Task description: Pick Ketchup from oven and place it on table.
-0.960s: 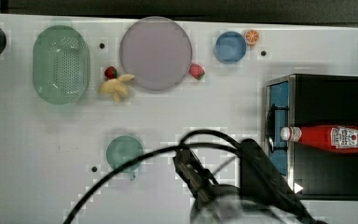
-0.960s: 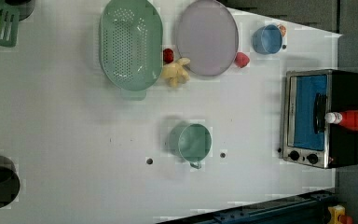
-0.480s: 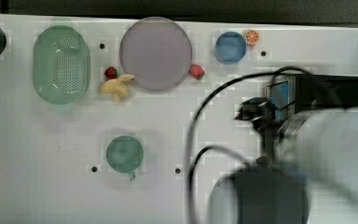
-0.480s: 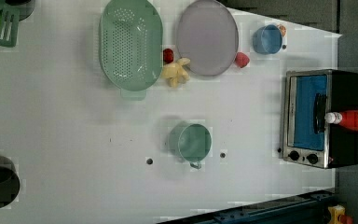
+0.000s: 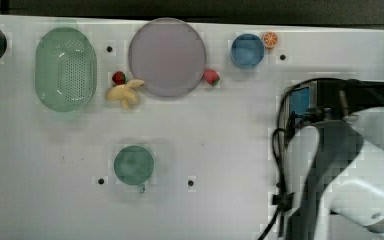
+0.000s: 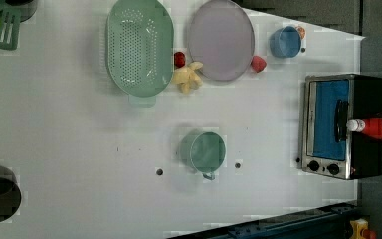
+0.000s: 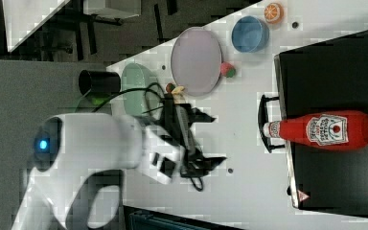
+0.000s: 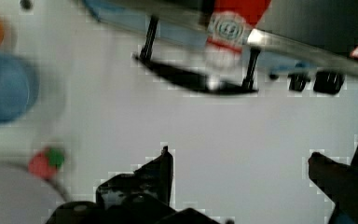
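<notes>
Hovering above the table (image 7: 249, 143) in front of the oven (image 7: 335, 76), the gripper (image 8: 242, 172) has its two dark fingers (image 8: 161, 170) spread wide apart with nothing between them; bare white tabletop shows in the gap in the wrist view.

Item, arm (image 7: 96, 143): white, with black cables; in the top view it covers much of the oven.

Item, Ketchup (image 7: 323, 129): red bottle lying on its side on the oven's black top, white cap (image 7: 270, 129) overhanging the front edge just above the door handle (image 7: 263, 122). Apart from the gripper.

Item, oven, left view (image 6: 343, 124): silver frame, bluish glass door, black knobs; stands at the left view's right edge of the table.

Item, other tableware, top view: green colander (image 5: 65, 67), lilac plate (image 5: 167, 57), blue bowl (image 5: 247, 50), orange slice (image 5: 270, 39), two strawberries (image 5: 119, 77), banana (image 5: 125, 92), green mug (image 5: 134, 166).
</notes>
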`<act>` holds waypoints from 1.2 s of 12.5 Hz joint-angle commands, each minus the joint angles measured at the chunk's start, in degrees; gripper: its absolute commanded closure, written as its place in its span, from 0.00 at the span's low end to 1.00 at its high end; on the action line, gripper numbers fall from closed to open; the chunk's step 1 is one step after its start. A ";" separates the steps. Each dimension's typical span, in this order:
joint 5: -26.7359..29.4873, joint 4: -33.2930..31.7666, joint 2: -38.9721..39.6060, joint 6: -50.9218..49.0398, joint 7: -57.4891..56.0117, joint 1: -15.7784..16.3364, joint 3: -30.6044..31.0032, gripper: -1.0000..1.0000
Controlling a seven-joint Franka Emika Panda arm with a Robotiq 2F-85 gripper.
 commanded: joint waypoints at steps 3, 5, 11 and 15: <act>-1.03 2.46 6.99 11.99 -0.98 -1.34 -7.39 0.00; -0.47 2.48 10.09 12.52 -0.98 -1.91 -8.29 0.00; 4.26 2.42 15.75 19.95 -0.98 -3.32 -8.45 0.00; 5.70 2.25 17.59 19.93 -0.98 -3.82 -8.43 0.03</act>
